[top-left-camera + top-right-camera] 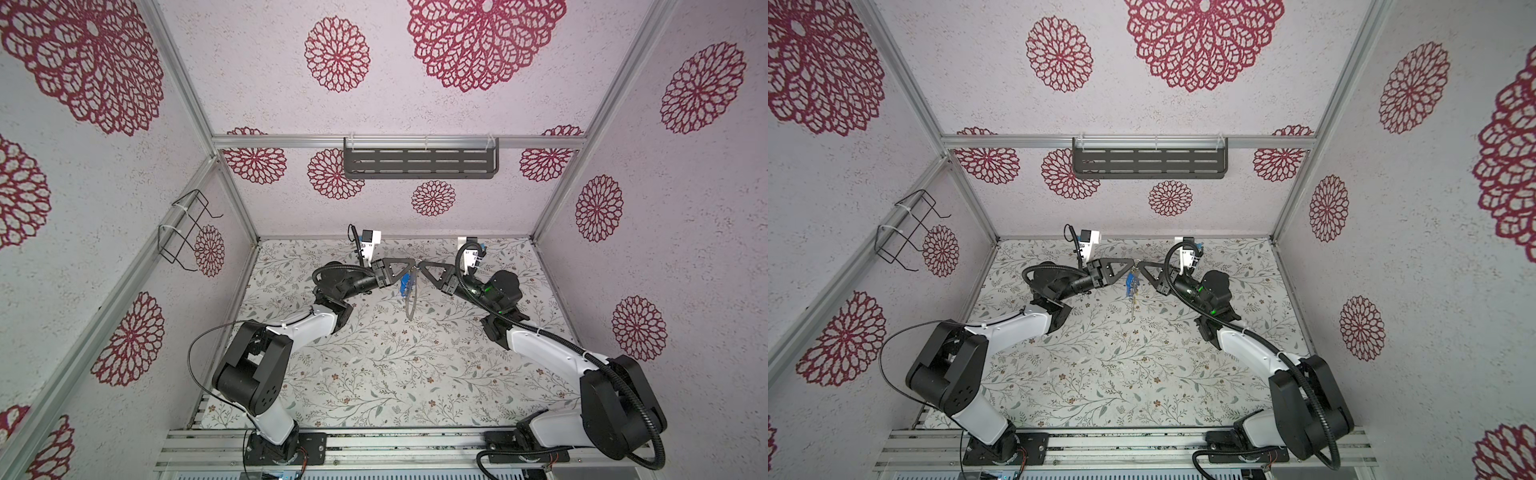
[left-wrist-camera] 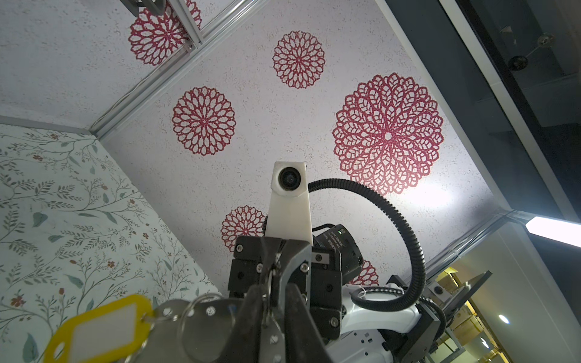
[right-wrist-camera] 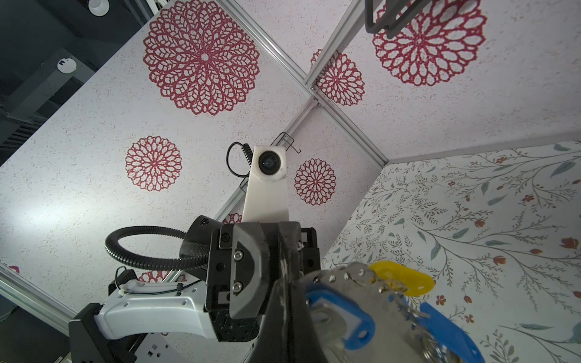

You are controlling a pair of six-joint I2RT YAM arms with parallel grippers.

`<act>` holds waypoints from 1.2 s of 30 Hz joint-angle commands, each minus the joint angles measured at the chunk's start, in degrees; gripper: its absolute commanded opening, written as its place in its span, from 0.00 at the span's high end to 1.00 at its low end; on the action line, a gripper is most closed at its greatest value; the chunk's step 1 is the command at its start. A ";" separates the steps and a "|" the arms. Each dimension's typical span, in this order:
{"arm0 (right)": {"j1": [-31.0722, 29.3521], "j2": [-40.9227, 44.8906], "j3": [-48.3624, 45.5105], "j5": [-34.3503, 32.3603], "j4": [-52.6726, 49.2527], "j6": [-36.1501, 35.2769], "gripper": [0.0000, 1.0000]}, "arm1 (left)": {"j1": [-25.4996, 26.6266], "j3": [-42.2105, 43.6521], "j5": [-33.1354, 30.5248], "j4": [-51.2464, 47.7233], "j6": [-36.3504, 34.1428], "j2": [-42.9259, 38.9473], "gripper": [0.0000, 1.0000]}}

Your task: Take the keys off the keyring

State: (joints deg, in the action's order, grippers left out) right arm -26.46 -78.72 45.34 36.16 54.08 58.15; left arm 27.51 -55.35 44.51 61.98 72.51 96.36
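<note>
The keyring (image 1: 1133, 309) hangs in mid-air above the bench (image 1: 374, 374), out in front of the dark shelf (image 1: 419, 163) and roughly in line with its middle. Both of your tools meet at the top of it. The right tool (image 1: 421, 265) is fully closed. In the right wrist view the hoop's bumpy rim runs straight out from between its fingers, so read that as a firm pinch on the keyring. The left tool (image 1: 412, 261) comes in from the other side of the shelf's midline, its tip almost touching the right one. Its fingers sit close together with a strip of the same metal between them, so it too looks clamped on the keyring, just beside the other grip.

The keys (image 1: 405, 284) dangle just beneath the two tips — a yellow tag (image 2: 103, 330) and blue tags (image 3: 341, 317) bunched together, none resting on the bench.

The lift off the bench looks deliberate: hanging free, the bunch drops under its own weight and leaves the top of the hoop bare for your tools. Two grips set this close probably let you flex or part the short stretch of hoop between them. Where the hoop actually opens, you cannot tell from these views — it is too blurred close up. None of the keys looks freed yet. The tags crowd right under the tips and may snag.
</note>
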 commanded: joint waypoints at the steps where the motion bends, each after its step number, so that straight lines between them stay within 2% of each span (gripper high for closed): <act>1: -0.84 0.23 0.21 -0.01 3.79 0.38 1.00 | 0.93 -1.39 1.13 2.10 0.09 0.68 0.83; 6: -1.00 -0.12 0.75 -0.03 3.34 0.22 1.00 | 1.14 -1.38 1.02 1.82 0.02 1.09 0.82; 13: -1.23 -0.04 0.78 -0.11 3.20 0.28 1.00 | 1.37 -1.47 1.04 1.83 -0.08 1.33 0.75; 18: -1.31 0.18 0.72 -0.74 2.81 0.22 1.00 | 1.41 -1.34 1.13 1.57 -0.28 1.12 0.81; 31: -2.00 -0.38 0.91 -2.31 1.64 1.44 1.00 | 2.04 -1.09 -0.54 -3.67 -3.36 0.67 0.82; 36: -1.97 -0.38 0.48 -2.61 1.23 1.27 1.00 | 2.11 -1.06 -0.65 -4.14 -3.78 0.67 0.92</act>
State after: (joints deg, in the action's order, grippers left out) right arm -27.38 -79.53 45.34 33.21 51.90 58.65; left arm 28.14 -55.35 42.57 58.54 69.82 96.88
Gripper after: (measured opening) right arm 0.056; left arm 0.091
